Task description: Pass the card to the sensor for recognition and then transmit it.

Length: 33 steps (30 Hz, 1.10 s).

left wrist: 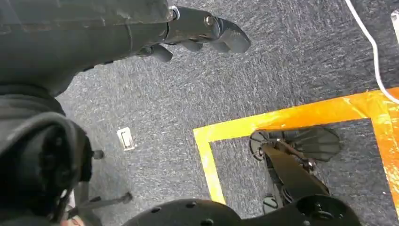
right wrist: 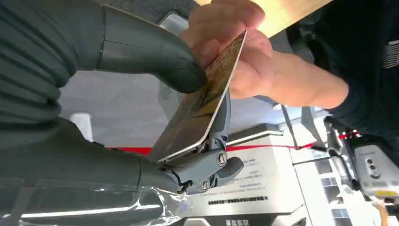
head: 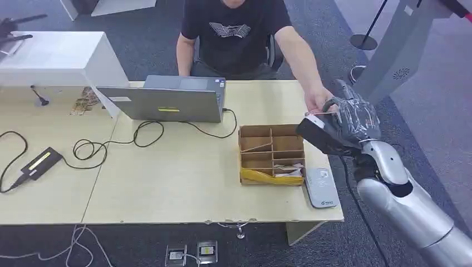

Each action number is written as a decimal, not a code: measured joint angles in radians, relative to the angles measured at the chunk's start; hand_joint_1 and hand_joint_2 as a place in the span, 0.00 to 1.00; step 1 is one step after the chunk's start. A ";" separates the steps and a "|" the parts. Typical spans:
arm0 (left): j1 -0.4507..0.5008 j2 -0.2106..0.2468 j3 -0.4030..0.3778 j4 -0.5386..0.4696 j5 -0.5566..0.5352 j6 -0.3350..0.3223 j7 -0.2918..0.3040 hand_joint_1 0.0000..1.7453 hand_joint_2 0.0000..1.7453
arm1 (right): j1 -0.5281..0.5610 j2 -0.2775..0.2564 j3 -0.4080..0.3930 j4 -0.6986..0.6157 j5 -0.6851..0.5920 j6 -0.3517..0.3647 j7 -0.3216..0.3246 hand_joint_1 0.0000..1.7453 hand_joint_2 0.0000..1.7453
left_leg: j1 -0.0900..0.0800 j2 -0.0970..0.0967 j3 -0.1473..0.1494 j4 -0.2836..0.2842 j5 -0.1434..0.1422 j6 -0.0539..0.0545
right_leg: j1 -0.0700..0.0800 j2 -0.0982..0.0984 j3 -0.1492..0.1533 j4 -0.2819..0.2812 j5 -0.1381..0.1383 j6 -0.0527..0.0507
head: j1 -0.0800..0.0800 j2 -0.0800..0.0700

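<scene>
Beyond the desk's far right corner, flat glossy card (right wrist: pixel 202 103) between right hand (right wrist: pixel 141 108) and person's fingers (right wrist: pixel 235 42).

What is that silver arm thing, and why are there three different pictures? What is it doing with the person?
The silver arm belongs to a walking robot with two arms and hands. One picture is from a camera up by its head, looking down at a pale wooden table. The other two come from cameras at its wrists, so they look tilted.

On the table lie a grey laptop, a brown cardboard box with compartments, a small grey card sensor and black cables.

The robot's right hand pinches a thin gold-brown card between thumb and fingers. A person's hand in a black T-shirt sleeve is gripping the card's other end, so both hold it. The robot's left hand hangs over grey carpet, holding nothing.
</scene>
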 joint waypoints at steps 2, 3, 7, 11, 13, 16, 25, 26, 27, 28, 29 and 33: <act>0.000 -0.001 0.000 0.000 0.001 0.000 0.000 0.00 0.00 | -0.001 0.016 0.005 0.016 -0.004 -0.008 -0.014 1.00 1.00 | 0.000 0.000 0.000 0.000 0.000 0.000 | 0.000 0.000 0.000 0.000 0.000 0.000 | 0.000 0.000; 0.000 -0.001 0.000 0.000 0.002 0.000 0.000 0.00 0.00 | -0.001 0.023 0.006 0.022 -0.005 -0.012 -0.019 1.00 1.00 | 0.000 0.000 0.000 0.000 0.000 0.000 | 0.000 0.000 0.000 0.000 0.000 0.000 | 0.000 0.000; 0.000 -0.002 0.000 0.000 0.004 0.000 0.000 0.00 0.00 | -0.002 0.046 0.018 0.050 -0.008 -0.024 -0.033 0.99 1.00 | 0.000 0.000 0.000 0.000 0.000 0.000 | 0.000 0.000 -0.001 0.000 0.000 0.000 | 0.000 0.000; 0.001 -0.003 0.000 0.000 0.004 0.000 0.000 0.00 0.00 | -0.002 0.057 0.030 0.071 -0.012 -0.030 -0.034 0.90 1.00 | 0.000 0.000 0.000 0.000 0.000 0.000 | 0.000 0.000 -0.001 0.000 0.000 0.000 | 0.000 0.000; 0.001 -0.003 0.000 0.000 0.004 0.000 0.000 0.00 0.00 | -0.002 0.061 0.030 0.078 -0.019 -0.034 -0.034 0.00 1.00 | 0.000 0.000 0.000 0.000 0.000 0.000 | 0.000 0.000 -0.001 0.000 0.000 0.000 | 0.000 0.000; 0.001 -0.003 0.000 0.000 0.003 0.000 0.000 0.00 0.00 | 0.004 0.062 0.030 0.087 -0.025 -0.039 -0.032 0.00 1.00 | 0.000 0.000 0.000 0.000 0.000 0.000 | 0.000 0.000 -0.001 0.000 0.000 0.000 | 0.000 0.000; 0.001 -0.003 -0.001 0.000 0.003 0.000 0.000 0.00 0.00 | 0.029 0.059 0.030 0.111 -0.022 -0.064 -0.024 0.00 1.00 | 0.000 0.001 0.000 0.000 0.000 0.000 | 0.000 0.001 -0.002 0.000 0.000 0.000 | 0.000 0.000; 0.001 -0.003 -0.001 0.000 0.004 0.000 0.000 0.00 0.00 | 0.031 0.058 0.030 0.113 -0.022 -0.065 -0.023 0.00 1.00 | 0.000 0.001 0.000 0.000 0.000 0.000 | 0.000 0.001 -0.002 0.000 0.000 0.000 | 0.000 0.000; 0.001 -0.003 -0.001 0.000 0.004 0.000 0.000 0.00 0.00 | 0.033 0.057 0.030 0.115 -0.023 -0.068 -0.021 0.00 1.00 | 0.000 0.001 0.000 0.000 0.000 0.000 | 0.000 0.001 -0.002 0.000 0.000 0.000 | 0.000 0.000; 0.001 -0.003 -0.001 0.000 0.005 0.000 0.000 0.00 0.00 | 0.035 0.056 0.030 0.117 -0.024 -0.071 -0.020 0.00 1.00 | 0.000 0.001 0.000 0.000 0.000 0.000 | 0.000 0.001 -0.002 0.000 0.000 0.000 | 0.000 0.000; 0.001 -0.003 -0.001 0.000 0.007 0.000 0.000 0.00 0.00 | 0.037 0.055 0.030 0.119 -0.029 -0.075 -0.017 0.00 1.00 | 0.000 0.001 0.000 0.000 0.000 0.000 | 0.000 0.001 -0.002 0.000 0.000 0.000 | 0.000 0.000; 0.001 -0.003 -0.001 0.000 0.011 0.000 0.000 0.00 0.00 | 0.041 0.054 0.029 0.127 -0.058 -0.087 -0.011 0.00 1.00 | 0.000 0.001 0.000 0.000 0.000 0.000 | 0.000 0.001 -0.002 0.000 0.000 0.000 | 0.000 0.000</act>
